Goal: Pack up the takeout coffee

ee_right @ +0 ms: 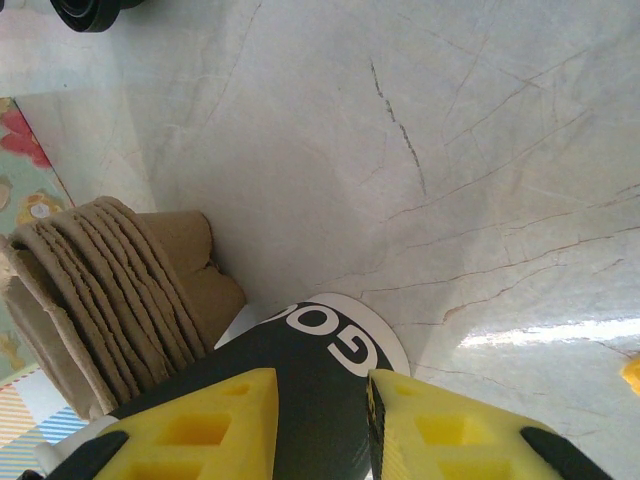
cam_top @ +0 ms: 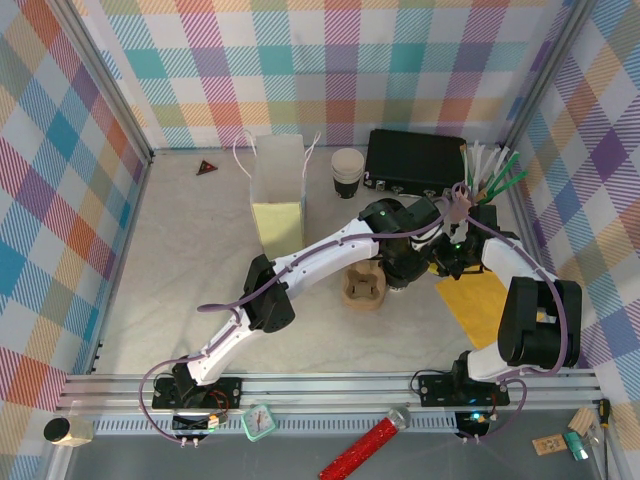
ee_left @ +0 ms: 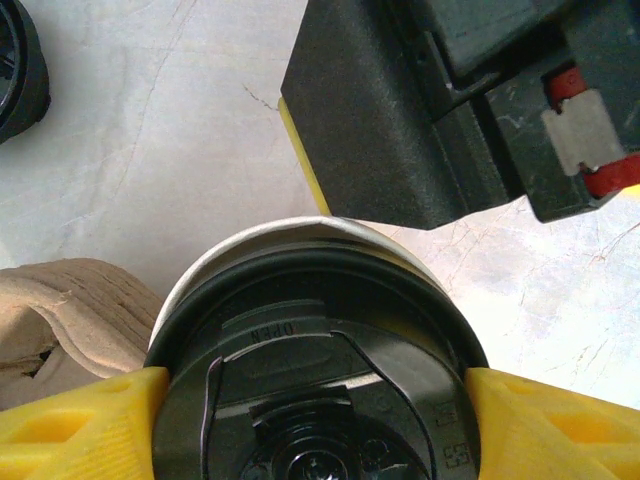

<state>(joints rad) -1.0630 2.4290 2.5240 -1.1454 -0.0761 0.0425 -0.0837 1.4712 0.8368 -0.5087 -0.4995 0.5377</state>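
The left gripper (ee_left: 315, 400) is clamped wide across the round black lid of the takeout coffee (ee_left: 320, 330). In the left wrist view, one of its yellow fingers (ee_left: 80, 420) presses each side of the lid, and the cup's pale rim curves behind the lid. The lid's raised lettering and sip flap are readable here.

The right wrist view shows the cup's side instead. The dark body of the takeout coffee (ee_right: 310, 345), with white letters, runs under the right gripper (ee_right: 322, 390). That gripper's yellow fingers stand a narrow gap apart. The cup looks wider than the gap, and I cannot tell whether the fingers hold it or only rest against it.

A stack of brown cardboard cup carriers (ee_right: 120, 290) sits just beside the cup. The left wrist view shows the carriers at the lower left, and the right gripper's black housing (ee_left: 400, 110) looms close behind the cup.

From overhead, the left arm (cam_top: 320, 250) and right arm (cam_top: 530, 310) meet just right of the carriers, on the pale marbled table (cam_top: 200, 270). The right arm reaches over a yellow mat (cam_top: 480, 300). Farther back stand a pale paper bag (cam_top: 277, 190) with handles, a lidless paper cup (cam_top: 347, 172) and a black case (cam_top: 415, 160).
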